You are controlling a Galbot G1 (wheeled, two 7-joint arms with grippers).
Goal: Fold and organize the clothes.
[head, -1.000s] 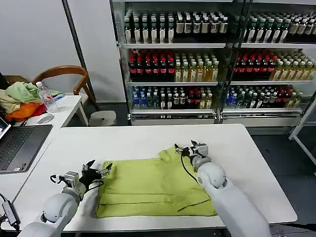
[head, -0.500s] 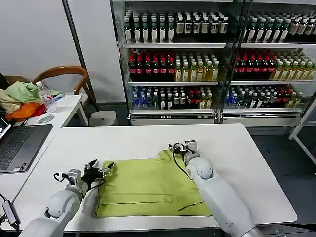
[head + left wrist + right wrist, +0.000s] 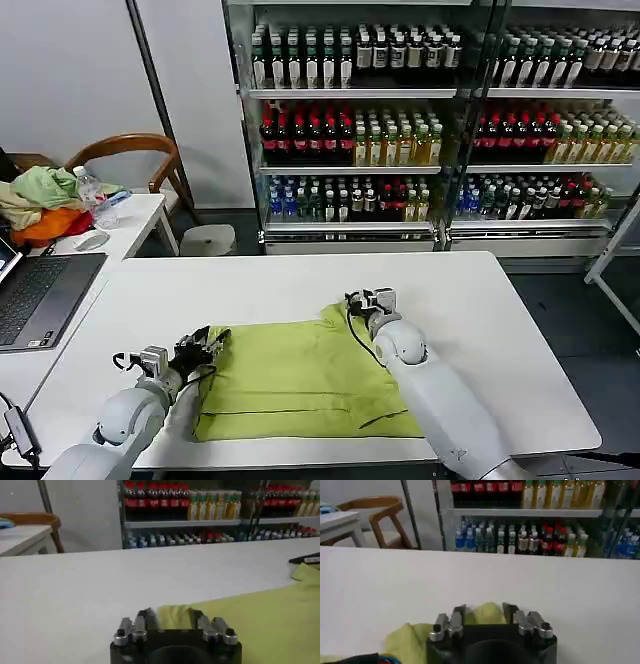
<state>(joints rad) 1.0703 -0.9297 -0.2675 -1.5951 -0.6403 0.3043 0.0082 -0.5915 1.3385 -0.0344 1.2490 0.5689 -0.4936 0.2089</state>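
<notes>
The clothes are one lime yellow-green T-shirt [image 3: 300, 378], lying folded on the white table [image 3: 260, 285]. My left gripper [image 3: 207, 347] is low at the shirt's left edge. In the left wrist view the gripper [image 3: 171, 618] has wrinkled lime cloth [image 3: 175, 616] pinched between its fingers. My right gripper [image 3: 366, 301] is at the shirt's far right corner. In the right wrist view that gripper [image 3: 484, 613] holds a bulging bunch of the cloth [image 3: 485, 614]. The small white print is hidden.
A side table on the left holds a laptop [image 3: 35, 295], a water bottle [image 3: 92, 197] and a heap of pale green, beige and orange garments [image 3: 40, 205]. A wooden chair [image 3: 130, 150] stands behind it. Drink shelves [image 3: 430, 120] line the back.
Both grippers have closed in on the shirt. The left moved right onto its left edge and the right moved left onto the far right corner; both now have cloth between their fingers.
</notes>
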